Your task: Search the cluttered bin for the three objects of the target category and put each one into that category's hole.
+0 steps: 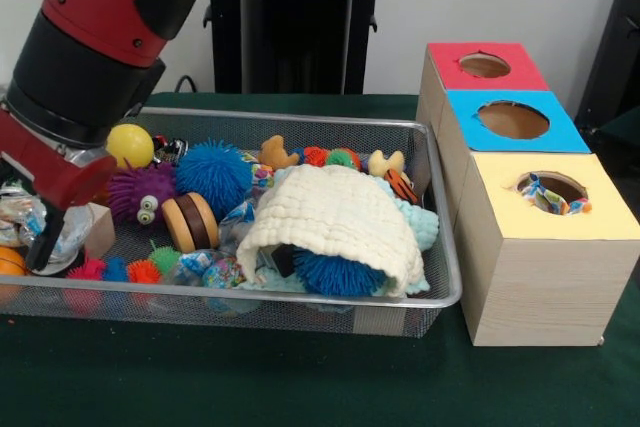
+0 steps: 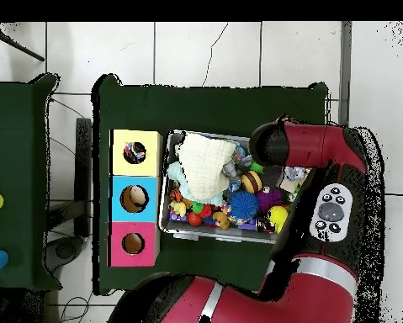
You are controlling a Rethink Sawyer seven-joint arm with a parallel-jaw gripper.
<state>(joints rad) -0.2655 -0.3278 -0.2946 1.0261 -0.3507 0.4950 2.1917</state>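
Note:
The wire mesh bin [image 1: 430, 299] is full of toys; it also shows in the overhead view [image 2: 165, 225]. My gripper [image 1: 42, 245] hangs low at the bin's left end, over a crinkled white printed piece [image 1: 18, 209]; contact cannot be told. A printed fabric piece [image 1: 212, 267] lies by the front wall, and another dotted piece [image 1: 262, 176] peeks out behind the cream waffle cloth [image 1: 335, 215]. The mint cloth [image 1: 425, 225] lies under the cream one. The yellow-faced box [image 1: 545, 247] stands right of the bin, with a dotted fabric [image 1: 553, 197] in its hole; the overhead view shows that hole [image 2: 135, 152].
The blue-faced box [image 1: 510, 119] and the red-faced box [image 1: 483, 65] stand behind the yellow one. The bin holds blue spiky balls [image 1: 213, 172], a purple spiky toy [image 1: 142, 192], a yellow ball [image 1: 130, 144], a wooden yo-yo [image 1: 190, 221] and a wooden block [image 1: 98, 229]. The arm [image 2: 310, 147] covers the bin's end.

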